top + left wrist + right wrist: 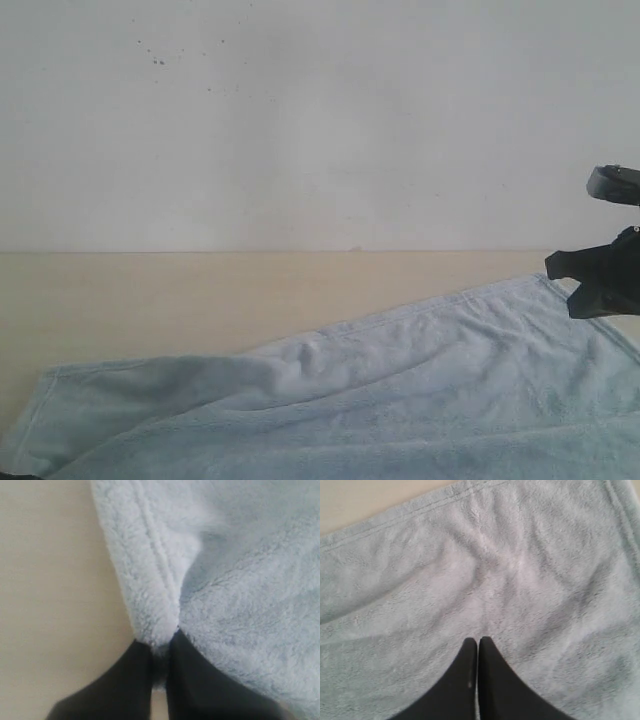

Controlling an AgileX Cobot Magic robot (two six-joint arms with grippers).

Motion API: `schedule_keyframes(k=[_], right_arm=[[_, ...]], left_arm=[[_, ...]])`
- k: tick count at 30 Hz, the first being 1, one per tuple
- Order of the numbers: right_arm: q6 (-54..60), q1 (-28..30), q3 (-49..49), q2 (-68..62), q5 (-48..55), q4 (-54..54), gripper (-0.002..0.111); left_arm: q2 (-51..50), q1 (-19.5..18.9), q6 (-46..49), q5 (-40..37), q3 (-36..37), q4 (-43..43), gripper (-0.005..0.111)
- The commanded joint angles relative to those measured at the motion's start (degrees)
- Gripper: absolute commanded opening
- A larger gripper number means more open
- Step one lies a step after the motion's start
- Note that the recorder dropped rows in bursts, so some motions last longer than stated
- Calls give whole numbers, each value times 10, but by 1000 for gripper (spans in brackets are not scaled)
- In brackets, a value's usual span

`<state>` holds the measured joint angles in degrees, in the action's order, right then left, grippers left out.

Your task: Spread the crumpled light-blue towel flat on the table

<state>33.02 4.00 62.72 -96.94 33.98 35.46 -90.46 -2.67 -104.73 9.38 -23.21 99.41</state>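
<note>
- The towel (400, 380) ran off the bottom and right edges of the exterior view, so its full outline could not be made out.
- The right arm (600, 280) showed there only as dark shapes cut off at 3 o'clock, over the towel's far right corner.
- The left gripper (160, 642) appeared only in its own wrist view, its black fingers clenched on a pinched-up fold of the towel's stitched hem (159, 560).
- The right gripper (478, 641) had its fingers pressed together, tips down above the pile. No cloth was caught between them.
- The pale-blue, fluffy towel lay on the beige table (150, 300), stretching from 7 o'clock up to 3 o'clock in the exterior view.
- It was mostly opened out, with soft ridges and a shadowed hump left of centre.
- A white wall (300, 120) stood behind the table.
</note>
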Motion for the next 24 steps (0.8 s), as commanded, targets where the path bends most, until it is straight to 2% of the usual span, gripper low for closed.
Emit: schedule_keyframes(k=[1,5,11,13,16,18,21,24], right_arm=[[5,0,-3,6,7,2,0],[4,0,-3,6,10,2,0],[4,0,-3,6,5,2,0],[4,0,-3,5,-4,2,0],[4,0,-3,4,-14,2,0],[4,0,-3,4,-19,2,0],[5,0,-3,4,-16,2,0],[10,0,-3,4,-4,2,0]], left_arm=[[54,-50,-8,-29,16,5,4],[85,-87,-8,-94,16,5,4],[91,-130,-8,-132,29,-7,4],[88,-135,-8,-105,34,-10,4],[76,-133,-1,-7,31,5,4],[72,-133,-1,24,31,5,5],[73,-133,-1,56,25,5,19],[74,-133,-16,65,9,5,49]])
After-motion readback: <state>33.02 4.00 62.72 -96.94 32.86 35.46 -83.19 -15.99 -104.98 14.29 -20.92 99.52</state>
